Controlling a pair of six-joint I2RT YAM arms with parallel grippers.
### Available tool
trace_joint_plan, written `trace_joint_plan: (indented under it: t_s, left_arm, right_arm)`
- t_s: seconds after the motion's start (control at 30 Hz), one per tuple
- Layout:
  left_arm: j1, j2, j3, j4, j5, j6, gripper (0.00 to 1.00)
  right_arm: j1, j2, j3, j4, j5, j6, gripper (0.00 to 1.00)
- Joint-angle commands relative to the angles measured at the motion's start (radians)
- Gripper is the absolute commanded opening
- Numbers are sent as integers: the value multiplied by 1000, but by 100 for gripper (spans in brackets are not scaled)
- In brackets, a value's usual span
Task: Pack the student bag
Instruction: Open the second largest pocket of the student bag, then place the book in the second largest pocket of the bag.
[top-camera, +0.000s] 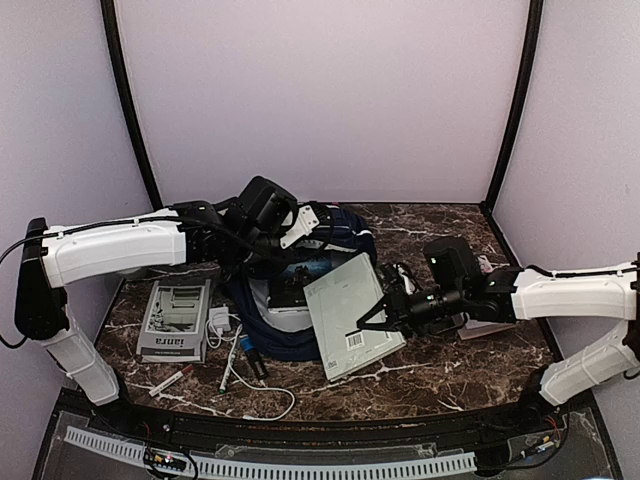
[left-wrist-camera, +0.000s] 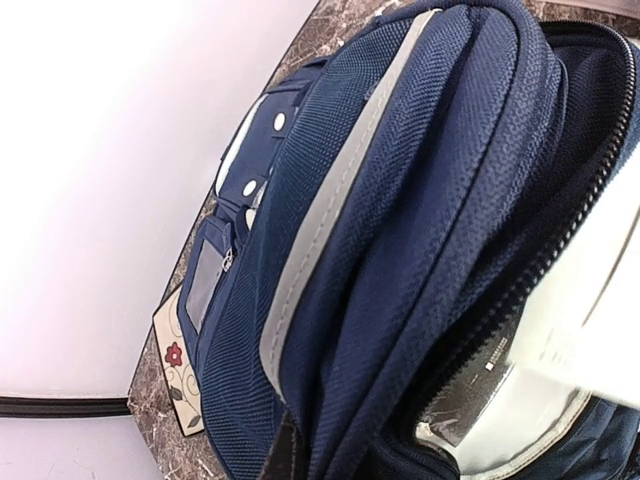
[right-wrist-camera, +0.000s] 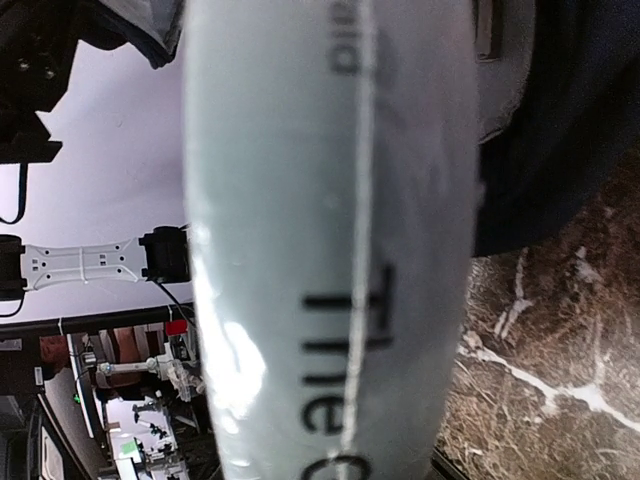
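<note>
Navy student bag (left-wrist-camera: 400, 200) (unzipped) holds pale packet (left-wrist-camera: 505, 435); right claw (top-camera: 372, 318) grips book (top-camera: 345, 305).

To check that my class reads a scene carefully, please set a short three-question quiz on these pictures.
1. True or false: the pale grey flat book lies wholly inside the navy blue fabric backpack.
2. Whose jaws hold that book? A: left arm. B: right arm.
3. What printed label sits on the book's cover near those jaws?
Key: 1 false, most of it shows outside the backpack. 2 B. 3 a barcode label.
</note>
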Motion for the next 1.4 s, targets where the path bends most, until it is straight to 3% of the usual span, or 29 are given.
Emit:
trace_joint_plan:
  t_s: [0.0,0.27,0.33,0.43,0.53,0.67,0.87,1.1,1.27,1.37]
  left_arm:
    - [-12,-62,104,136,-2,5,0]
    - [-14,-119,101,142,88,-67,0]
    - [-14,-124,102,131,94,-71,0]
    - [-14,-131,95,136,86,-74,0]
    - [-14,-132,80,139,75,-67,0]
    - [-14,-122,64,139,54,-57,0]
    - [-10,-100,64,136,48,-56,0]
    - [-5,-72,68,113,69,-89,0]
    - [-5,-46,94,72,86,-116,0]
    - [-5,-46,92,63,108,-130,0]
  right_arm:
    - [16,102,112,358,-54,74,0]
    - [1,489,437,450,-6,131,0]
    - [-17,579,536,449,12,153,9]
    - [-42,680,643,370,102,156,37]
    - [-58,702,684,259,172,92,50]
    - [-58,635,680,49,276,-76,67]
    - [-43,433,552,-241,393,-252,71]
    - [-35,194,234,-152,348,-163,72]
    - [-35,120,168,-75,303,-119,70]
    - [-36,41,123,-42,359,-88,70]
